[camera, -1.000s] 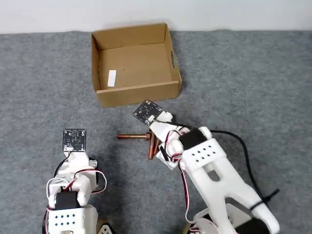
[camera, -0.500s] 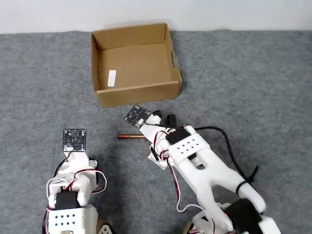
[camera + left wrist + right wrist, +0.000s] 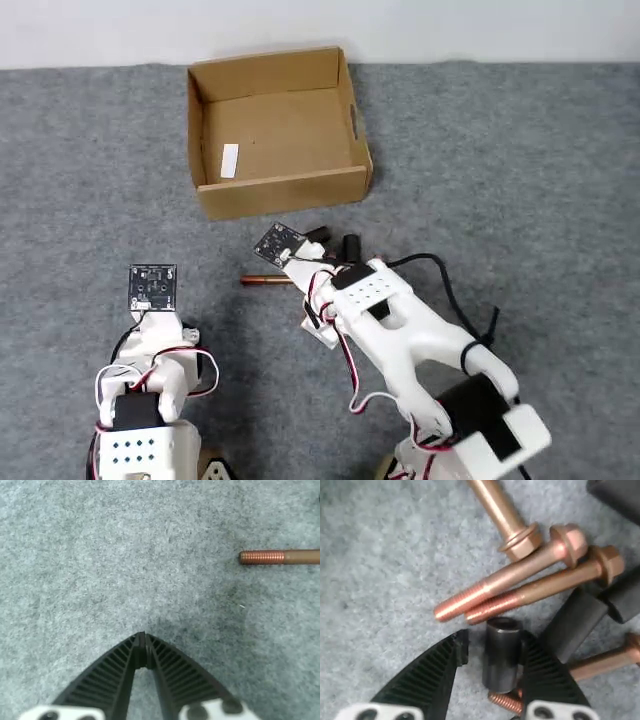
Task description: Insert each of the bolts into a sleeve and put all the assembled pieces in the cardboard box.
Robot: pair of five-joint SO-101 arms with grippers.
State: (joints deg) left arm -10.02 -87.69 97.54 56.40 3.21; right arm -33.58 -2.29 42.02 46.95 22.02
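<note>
1. The step in hand is judged to be the grasp of a sleeve (image 3: 501, 655). The right gripper (image 3: 493, 641) is spread apart, one jaw on either side of this dark sleeve, which lies on the grey bench (image 3: 380, 555) among copper bolts.
2. The jaws are best closed squarely across the middle of the sleeve's round body (a cylinder pinched off-centre is likely to roll or squirt out).
3. A threaded bolt end (image 3: 507, 702) appears to be tucked under the sleeve near the gripper, so the closing should be slow enough that it is not caught too.
4. A second sleeve (image 3: 572, 625) lies just beside one jaw and could be nudged, so no sideways sweep is advised.
5. Two bolts (image 3: 510, 582) lie side by side with their threaded tips just beside the sleeve's open mouth. A straight lift is preferred, so that they are left undisturbed.
6. The left gripper (image 3: 144, 647) is pressed together on nothing over bare bench, well apart from a lone bolt (image 3: 280, 556).
7. The cardboard box (image 3: 275, 190) stands beyond the cluster. The task is judged barely begun.
</note>
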